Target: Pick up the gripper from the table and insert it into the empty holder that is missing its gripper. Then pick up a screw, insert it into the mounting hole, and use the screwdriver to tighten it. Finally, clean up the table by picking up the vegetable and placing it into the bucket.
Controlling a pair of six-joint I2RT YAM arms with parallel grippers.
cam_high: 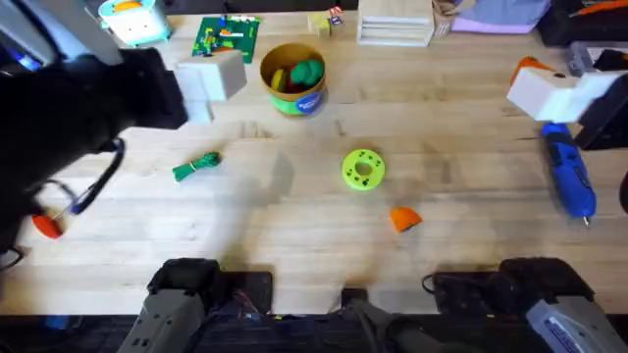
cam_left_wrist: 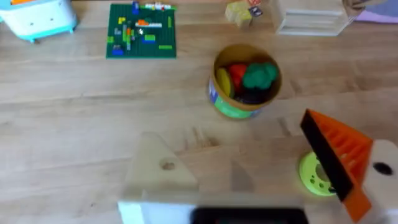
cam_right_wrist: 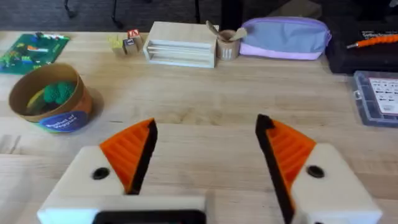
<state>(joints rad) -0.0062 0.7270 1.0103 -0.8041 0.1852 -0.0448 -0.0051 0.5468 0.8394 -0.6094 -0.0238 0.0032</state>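
Observation:
The loose orange gripper [cam_high: 404, 218] lies flat on the table, right of centre. My left gripper [cam_left_wrist: 249, 171] is open high at the back left. One of its fingers is the empty holder [cam_left_wrist: 160, 169], a bare white block with a small hole, while the other finger carries an orange tip [cam_left_wrist: 336, 152]. My right gripper [cam_right_wrist: 205, 149] is open above the right side, both orange tips in place. Below it lies the blue screwdriver [cam_high: 570, 176]. The green vegetable [cam_high: 197, 166] rests at the left. The bucket [cam_high: 292, 78] stands behind with toys inside. A screw is out of view.
A lime-green disc [cam_high: 363, 169] sits just behind the orange piece. A red-handled screwdriver [cam_high: 44, 225] lies at the far left. Along the back are a green brick plate [cam_high: 227, 37], a wooden box [cam_high: 394, 25], a purple pouch [cam_right_wrist: 285, 37] and a clear parts case [cam_right_wrist: 379, 96].

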